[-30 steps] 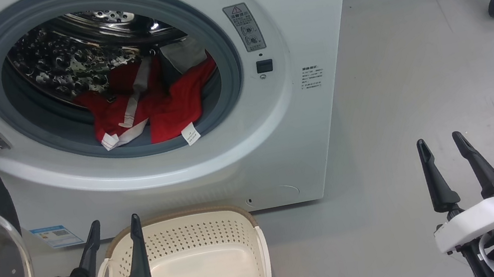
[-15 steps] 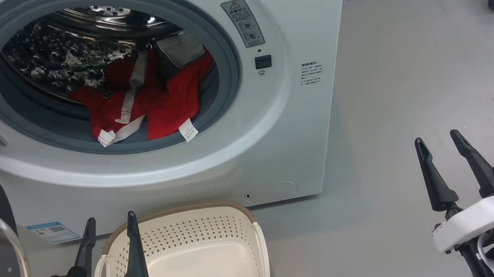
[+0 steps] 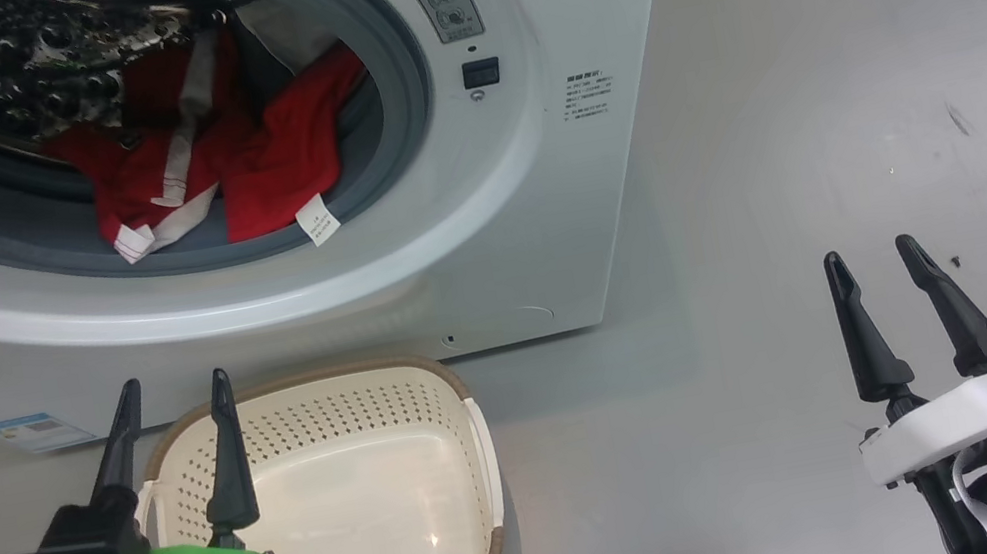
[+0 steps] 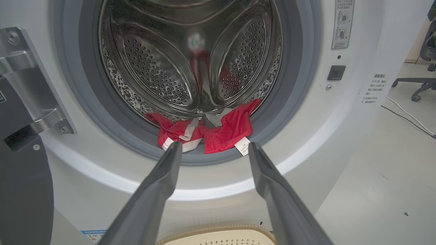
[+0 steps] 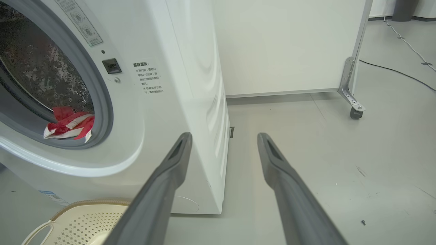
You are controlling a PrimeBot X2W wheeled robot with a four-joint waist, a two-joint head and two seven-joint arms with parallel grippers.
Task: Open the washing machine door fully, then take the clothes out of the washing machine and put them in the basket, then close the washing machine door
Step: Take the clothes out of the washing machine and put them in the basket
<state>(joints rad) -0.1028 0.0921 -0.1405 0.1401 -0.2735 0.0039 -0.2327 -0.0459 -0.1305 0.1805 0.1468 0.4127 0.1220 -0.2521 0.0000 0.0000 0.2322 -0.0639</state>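
Grey floor (image 3: 788,164) holds perforated cream basket (image 3: 326,423) below crumpled red clothes (image 3: 269,154).

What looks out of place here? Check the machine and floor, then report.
Nothing is broken or spilled. Two small things: the clothes sag forward onto the grey gasket of the washing machine, a white tag hanging over its lip, and a small dark screw-like bit lies loose on the floor.

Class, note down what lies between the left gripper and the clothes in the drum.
In the head view, the basket's far rim, then the washing machine's white front and grey gasket, separate the left gripper from the clothes.
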